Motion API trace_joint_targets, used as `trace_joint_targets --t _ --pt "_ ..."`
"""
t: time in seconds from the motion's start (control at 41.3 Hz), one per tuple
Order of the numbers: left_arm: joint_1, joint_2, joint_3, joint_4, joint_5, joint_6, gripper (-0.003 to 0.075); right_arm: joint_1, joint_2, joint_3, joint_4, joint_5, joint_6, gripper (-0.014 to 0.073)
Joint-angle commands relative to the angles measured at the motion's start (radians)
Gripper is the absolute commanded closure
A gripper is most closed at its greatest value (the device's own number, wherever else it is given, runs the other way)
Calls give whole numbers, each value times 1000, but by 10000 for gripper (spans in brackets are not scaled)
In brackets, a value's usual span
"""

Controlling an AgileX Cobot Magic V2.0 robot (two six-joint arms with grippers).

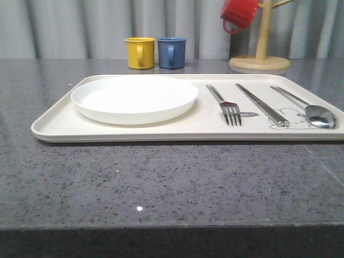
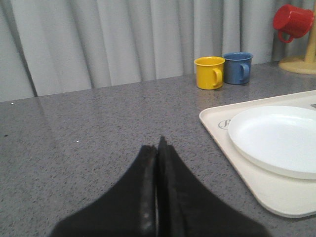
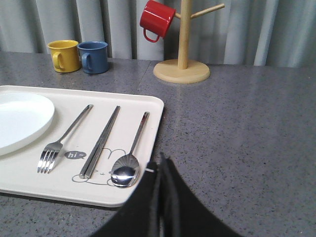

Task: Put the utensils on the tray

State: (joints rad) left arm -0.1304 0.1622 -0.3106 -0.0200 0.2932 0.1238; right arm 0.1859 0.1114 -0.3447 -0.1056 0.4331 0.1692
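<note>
At the left of the front view, the white plate [image 1: 134,98] lies flat on the left half of the cream tray [image 1: 54,123]. To its right, the fork [image 1: 226,105], the chopsticks [image 1: 262,105] and the spoon [image 1: 309,107] lie side by side, handles pointing away from the camera and apart from one another. This reads as a finished place setting: dish on one side, eating tools lined up on the other, so the task looks complete.

The yellow mug [image 1: 140,52] and blue mug [image 1: 172,52] stand on the table [image 1: 161,188] behind the tray, upper centre of the frame, and the red mug [image 1: 239,13] hangs on the wooden mug stand [image 1: 262,48] at the upper right.

The left wrist view adds the left pincer [image 2: 158,143], fingers pressed together and holding nothing, over bare table beside the tray's near corner, plus grey script beside the plate. The right wrist view adds the right pincer [image 3: 159,165], likewise closed and empty, just beside the spoon bowl at the tray's edge, and the printed bunny drawing [image 3: 101,170] under the chopstick tips.
</note>
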Motion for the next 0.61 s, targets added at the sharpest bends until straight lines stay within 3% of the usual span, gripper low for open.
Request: trace_joint_targets --t 0.0,0.121,0.436,0.581 --pt "40 -65 37 -9 -86 -8 739 0 12 -24 -16 -79 -11 706" --pt "88 -193 142 -9 -86 -8 739 0 12 -24 -16 -79 -11 706" --pt "100 -180 315 -11 -213 -8 739 0 11 -24 -16 -79 -11 706" --pt "100 -180 318 -16 -242 -8 739 0 11 -24 -16 -79 -11 706"
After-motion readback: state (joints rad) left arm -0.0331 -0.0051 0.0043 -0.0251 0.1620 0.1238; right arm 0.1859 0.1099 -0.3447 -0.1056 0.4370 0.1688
